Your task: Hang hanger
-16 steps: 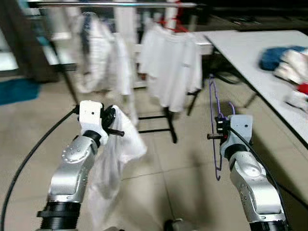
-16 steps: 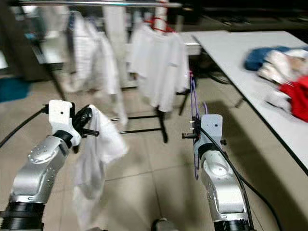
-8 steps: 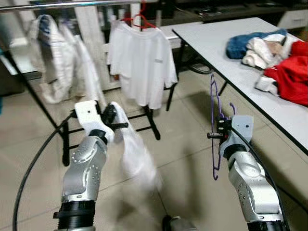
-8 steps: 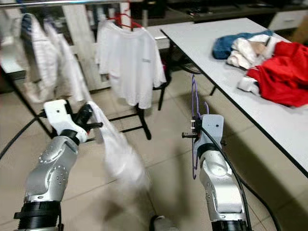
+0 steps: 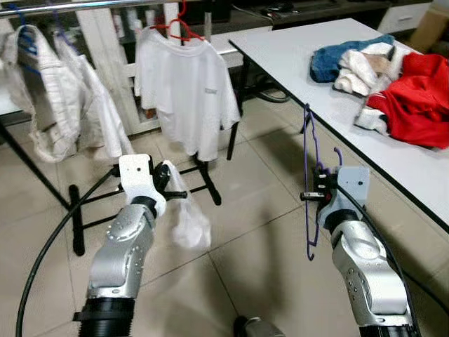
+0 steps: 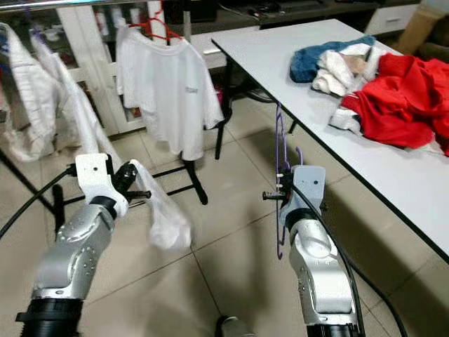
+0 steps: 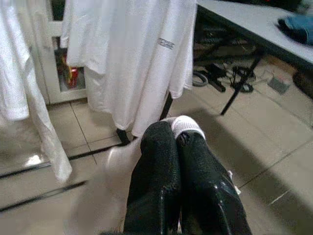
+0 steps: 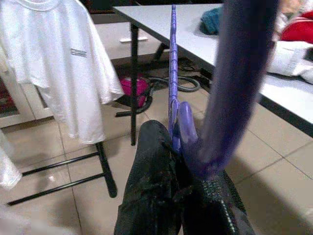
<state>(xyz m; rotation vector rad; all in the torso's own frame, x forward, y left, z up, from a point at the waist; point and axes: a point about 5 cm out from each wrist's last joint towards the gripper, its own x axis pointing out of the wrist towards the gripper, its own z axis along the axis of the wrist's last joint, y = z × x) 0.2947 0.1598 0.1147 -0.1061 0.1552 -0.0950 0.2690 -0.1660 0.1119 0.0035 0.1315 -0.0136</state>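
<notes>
— Where is the hanger?

— The purple hanger [image 5: 309,182] is a thin, smooth plastic frame held upright in the right claw [image 5: 314,196], out in front of the robot above the tiled floor [image 5: 252,232]. In the right wrist view its two black, grainy fingers [image 8: 151,196] are pressed together on the hanger's neck, with the thin rod rising straight up from them.

— And the other arm?

— The left claw [image 5: 165,184] pinches a limp white garment [image 5: 184,214], soft and crumpled, which droops below it. In the left wrist view a small fold of white cloth [image 7: 184,125] pokes out between the closed fingertips [image 7: 159,147].

— What stands ahead of the robot?

— A clothes rack [image 5: 91,5] with a pale metal top bar and black tubular feet on the tiles. A white T-shirt [image 5: 186,91] hangs from it on a red hanger [image 5: 175,28], flat and smooth, with a small print on the chest. Beside it, further to the robot's left, hang white striped garments [image 5: 42,91] in loose folds.

— Anything on the robot's right?

— A long white worktop [image 5: 330,77] with a dark edge and black legs. Near its far end lies a heap of clothes: a red garment [image 5: 414,102], a blue one [image 5: 330,60] and some white pieces [image 5: 358,70], all bunched and touching.
</notes>
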